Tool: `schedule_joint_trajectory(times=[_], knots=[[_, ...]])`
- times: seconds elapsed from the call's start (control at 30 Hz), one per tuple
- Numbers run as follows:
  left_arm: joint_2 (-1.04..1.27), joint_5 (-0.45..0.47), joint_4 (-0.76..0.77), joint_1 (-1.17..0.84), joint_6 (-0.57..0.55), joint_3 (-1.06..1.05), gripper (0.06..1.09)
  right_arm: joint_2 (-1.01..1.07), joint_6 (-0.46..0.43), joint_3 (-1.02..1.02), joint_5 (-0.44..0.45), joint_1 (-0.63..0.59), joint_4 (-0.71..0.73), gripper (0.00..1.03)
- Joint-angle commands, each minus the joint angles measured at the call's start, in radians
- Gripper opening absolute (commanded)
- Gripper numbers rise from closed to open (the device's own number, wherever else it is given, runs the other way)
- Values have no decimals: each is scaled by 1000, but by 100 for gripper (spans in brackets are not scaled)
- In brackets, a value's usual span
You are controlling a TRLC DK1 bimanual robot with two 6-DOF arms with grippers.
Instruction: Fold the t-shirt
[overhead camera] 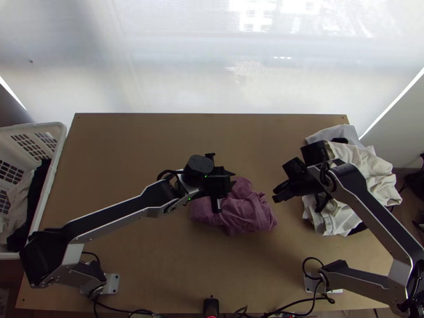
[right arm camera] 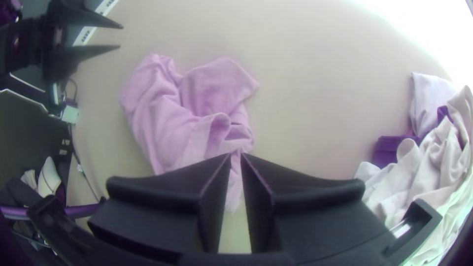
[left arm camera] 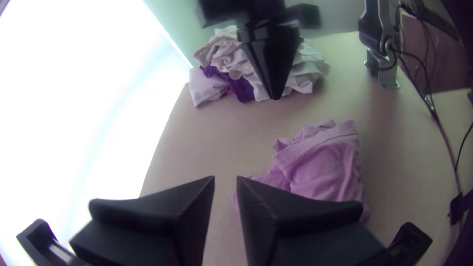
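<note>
A white laundry basket (overhead camera: 62,129) sits at the left. The left gripper (left arm camera: 225,176), its fingers slightly parted and empty, is over the far-left side of a mauve t-shirt (overhead camera: 241,214) that lies bunched mid-table. The shirt is right and near of that gripper, which looks the closer of the two. Its long axis runs roughly left to right; which way the collar points, I cannot tell. The right gripper (right arm camera: 236,153), empty with a thin slit between its fingertips, is by the far-right side. Pale clothes (overhead camera: 365,172) are heaped at right.
</note>
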Motion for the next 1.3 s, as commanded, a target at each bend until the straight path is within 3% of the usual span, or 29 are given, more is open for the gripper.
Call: schedule_joint_trajectory(times=[0.0, 0.07, 0.17, 0.33, 0.57, 1.0, 1.27], knots=[[-47, 86, -442, 93, -322, 153, 10, 14, -2, 34, -50, 167, -27, 3], [-41, 212, -558, 136, -373, 173, 10, 45, 18, 49, -92, 214, -27, 3], [-21, 284, -673, 165, -384, 167, 10, 101, 47, 81, -167, 268, -26, 3], [-6, 398, -680, 219, -453, 113, 10, 198, 40, 146, -202, 310, 2, 3], [54, 544, -717, 218, -517, 74, 10, 384, 18, 164, -441, 270, 23, 3], [177, 570, -691, 222, -522, 20, 9, 499, -57, 40, -458, 181, 82, 3], [264, 478, -637, 253, -531, 2, 9, 473, -160, -41, -403, 32, 71, 3]])
